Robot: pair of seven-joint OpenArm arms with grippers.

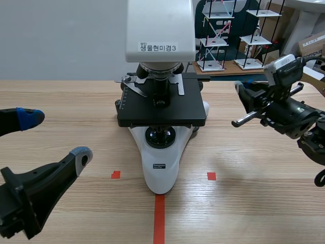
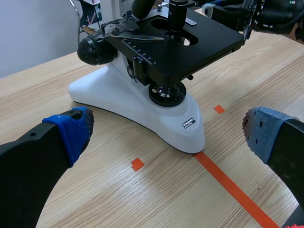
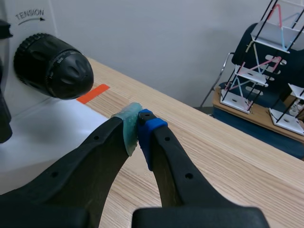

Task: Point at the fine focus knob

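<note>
A white microscope point(image 1: 161, 168) with a black stage point(image 1: 162, 104) stands mid-table. In the right wrist view its black focus knob point(image 3: 50, 64) sticks out of the body, with the smaller fine knob point(image 3: 80, 72) at its outer end. My right gripper point(image 3: 138, 129) is shut on nothing, pads together, a short way from that knob's tip and not touching it. In the scene view my right gripper point(image 1: 242, 97) hangs beside the stage's right side. My left gripper point(image 1: 55, 136) stands open, front-left of the base. The opposite focus knob point(image 2: 95, 49) shows ahead of my left gripper point(image 2: 167, 135).
Wire-and-plate model racks point(image 1: 219, 35) and a cardboard box point(image 1: 312, 46) stand behind the table's far right edge. Orange-red tape marks point(image 1: 159, 218) lie in front of the microscope. Bare wood spreads to both sides of the base.
</note>
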